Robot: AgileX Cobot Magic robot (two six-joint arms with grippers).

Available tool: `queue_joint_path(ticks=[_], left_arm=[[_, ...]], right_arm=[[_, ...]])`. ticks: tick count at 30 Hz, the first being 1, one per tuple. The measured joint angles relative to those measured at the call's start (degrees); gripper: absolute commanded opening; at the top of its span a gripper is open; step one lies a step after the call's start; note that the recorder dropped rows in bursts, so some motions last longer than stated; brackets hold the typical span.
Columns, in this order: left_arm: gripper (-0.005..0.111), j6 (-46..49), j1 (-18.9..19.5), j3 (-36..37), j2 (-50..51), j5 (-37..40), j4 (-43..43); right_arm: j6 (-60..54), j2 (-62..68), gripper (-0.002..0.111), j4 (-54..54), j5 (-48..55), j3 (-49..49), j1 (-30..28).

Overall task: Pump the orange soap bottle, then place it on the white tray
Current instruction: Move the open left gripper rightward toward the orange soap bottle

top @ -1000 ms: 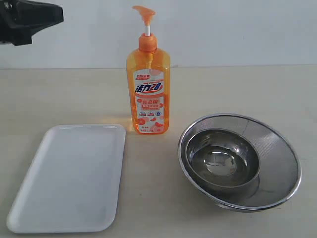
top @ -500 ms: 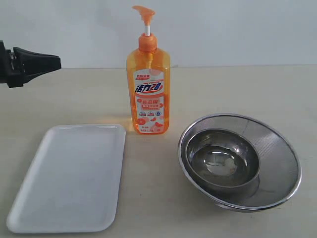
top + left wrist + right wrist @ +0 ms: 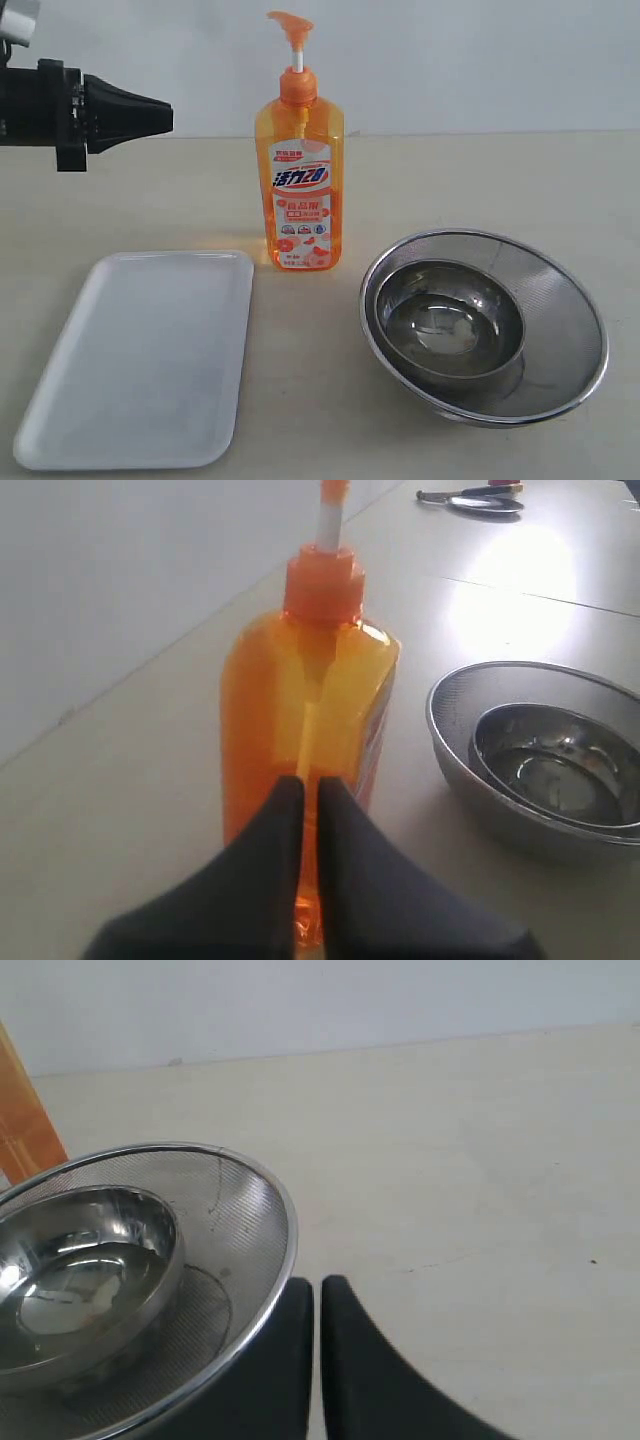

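The orange soap bottle (image 3: 300,180) stands upright at the middle back of the table, its orange pump head (image 3: 290,24) raised on a white stem. In the left wrist view the orange soap bottle (image 3: 300,700) fills the middle. My left gripper (image 3: 160,117) hangs shut in the air to the bottle's left, level with its shoulder, pointing at it with a gap between; the left gripper (image 3: 310,785) holds nothing. The white tray (image 3: 140,360) lies flat at the front left. My right gripper (image 3: 317,1285) is shut and empty, beside the steel bowl's rim.
A round steel mesh bowl (image 3: 570,310) with a smaller steel bowl (image 3: 445,320) inside sits front right, close to the bottle. The mesh bowl (image 3: 250,1210) lies to the left of my right gripper. Small tools (image 3: 480,498) lie far off on the table.
My left gripper has moved right toward the bottle, after dipping lower half a second ago. The bottle, tray and bowls have not moved.
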Motion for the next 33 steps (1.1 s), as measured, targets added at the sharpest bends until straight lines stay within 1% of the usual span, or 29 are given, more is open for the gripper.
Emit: queue_joint_path(ticks=[4,5,7,9,11,12,13,15,16,20,26,33], left_arm=[[0.005,0.0,-0.1,0.0,0.9,0.0,0.1],[0.007,0.0,-0.1,0.0,1.3,0.0,0.1],[0.017,0.1,-0.3,0.0,2.2,0.0,-0.6],[0.035,0.1,-0.4,0.0,3.1,0.0,-1.5],[0.059,0.1,-0.5,0.0,3.8,0.0,-2.6],[0.076,0.1,-0.6,0.0,4.2,0.0,-3.2],[0.087,0.1,-0.7,0.0,4.5,0.0,-4.1],[0.104,0.1,-0.8,0.0,5.1,0.0,-5.2],[0.107,0.1,-1.0,0.0,5.3,0.0,-6.0],[0.110,0.1,-1.5,-0.1,6.5,0.0,-8.4],[0.110,0.1,-1.9,-0.1,6.5,0.0,-9.0],[0.110,0.1,-1.9,-0.1,6.5,0.0,-11.6]], right_arm=[[0.0,0.0,0.000,0.0,0.0,0.0,0.0],[0.0,0.0,0.000,0.0,0.0,0.0,0.0],[0.0,0.0,0.000,0.0,0.0,0.0,0.0],[0.0,0.0,0.000,0.0,0.0,0.0,0.0],[0.0,0.0,0.000,0.0,0.0,0.0,0.0],[0.0,0.0,0.000,0.0,0.0,0.0,0.0],[0.0,0.0,0.000,0.0,0.0,0.0,0.0],[0.0,0.0,0.000,0.0,0.0,0.0,0.0],[0.0,0.0,0.000,0.0,0.0,0.0,0.0],[0.0,0.0,0.000,0.0,0.0,0.0,0.0],[0.0,0.0,0.000,0.0,0.0,0.0,0.0],[0.0,0.0,0.000,0.0,0.0,0.0,0.0]])
